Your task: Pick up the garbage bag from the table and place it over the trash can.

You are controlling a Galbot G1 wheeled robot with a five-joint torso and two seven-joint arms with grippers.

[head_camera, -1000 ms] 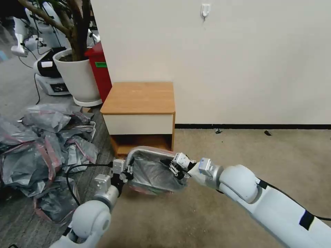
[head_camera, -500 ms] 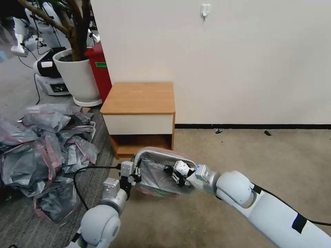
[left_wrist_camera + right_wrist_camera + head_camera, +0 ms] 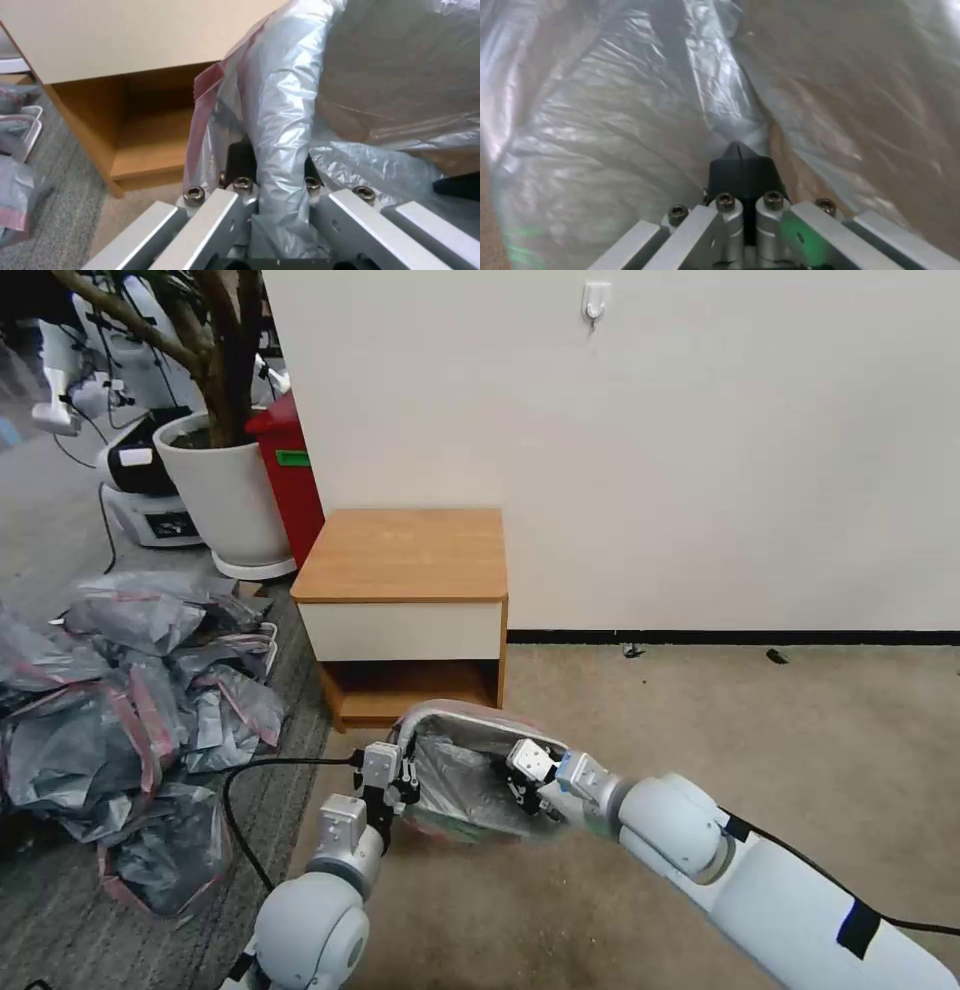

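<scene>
The thin, crinkly, translucent grey plastic garbage bag with a pink-red band at its rim (image 3: 470, 775) is sitting over the small cream-beige plastic trash can (image 3: 450, 713), which is standing on the beige carpet just in front of the low wooden nightstand with a light-brown tabletop and cream-white drawer front (image 3: 405, 600). The bag's mouth is lying open around the can's rolled rim, and its grey film is sagging down into the inside.

The left pincer (image 3: 400, 775) is holding the bag at the left side of the rim. In the left wrist view, a fold of grey film (image 3: 280, 150) is running down between the left pincer's (image 3: 272, 165) two black fingers, which are standing narrow and clamping the plastic; the pink-red band is showing along the fold's outer edge, with the nightstand's open shelf beyond it.

The right pincer (image 3: 527, 782) is reaching into the bag's mouth from the right side. In the right wrist view, the right pincer's (image 3: 741, 159) black fingertips are pressing together to a point, pushing against the grey film (image 3: 720, 101) inside the can with none of it between them.

A big heap of similar grey-and-pink bags (image 3: 130, 710) is lying on the floor to the left, well apart from the can.
</scene>
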